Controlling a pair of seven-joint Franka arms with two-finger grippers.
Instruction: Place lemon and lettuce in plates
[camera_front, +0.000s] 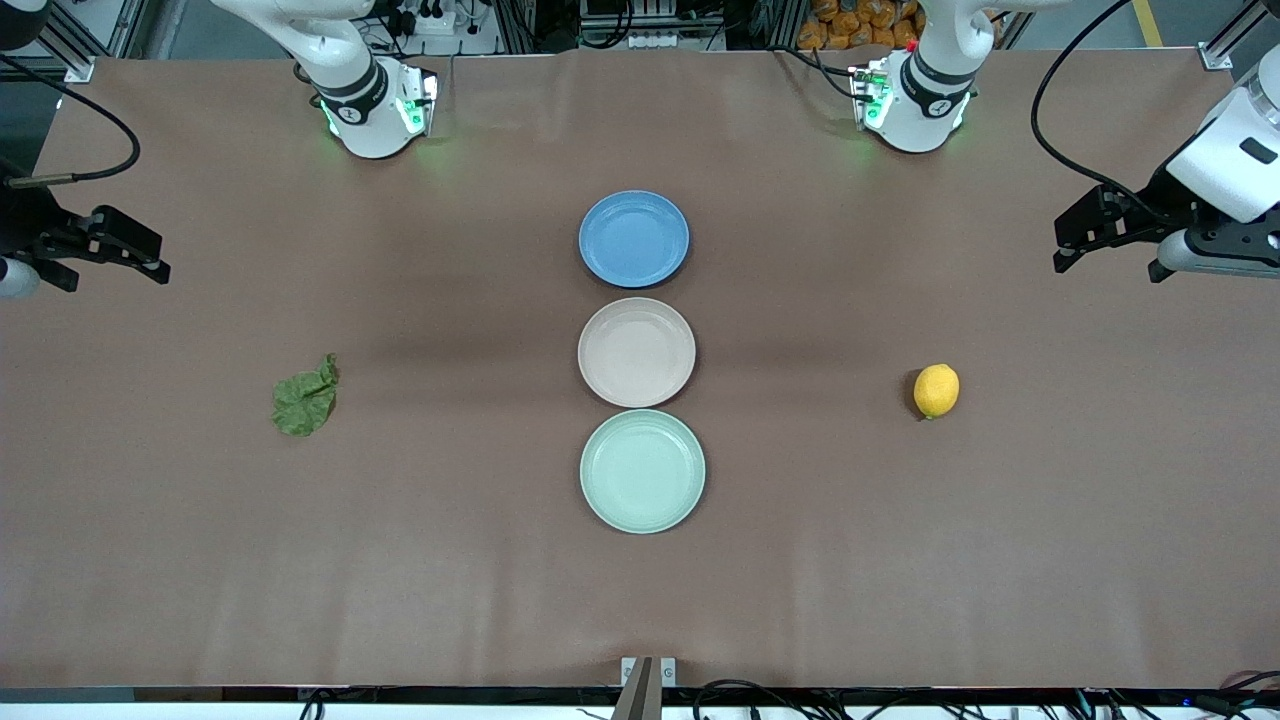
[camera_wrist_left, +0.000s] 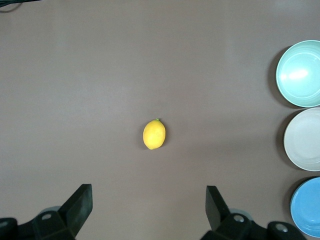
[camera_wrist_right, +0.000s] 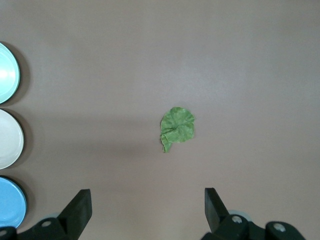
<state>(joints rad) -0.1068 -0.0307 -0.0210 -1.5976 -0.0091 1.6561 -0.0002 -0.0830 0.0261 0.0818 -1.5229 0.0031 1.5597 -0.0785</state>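
Lemon, lettuce on table, outside plates

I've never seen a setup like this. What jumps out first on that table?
Three plates in a row down the middle: blue plate farthest from the front camera, cream plate, then mint green plate nearest. A yellow lemon lies toward the left arm's end, a lettuce leaf toward the right arm's. The left gripper and right gripper wait open.
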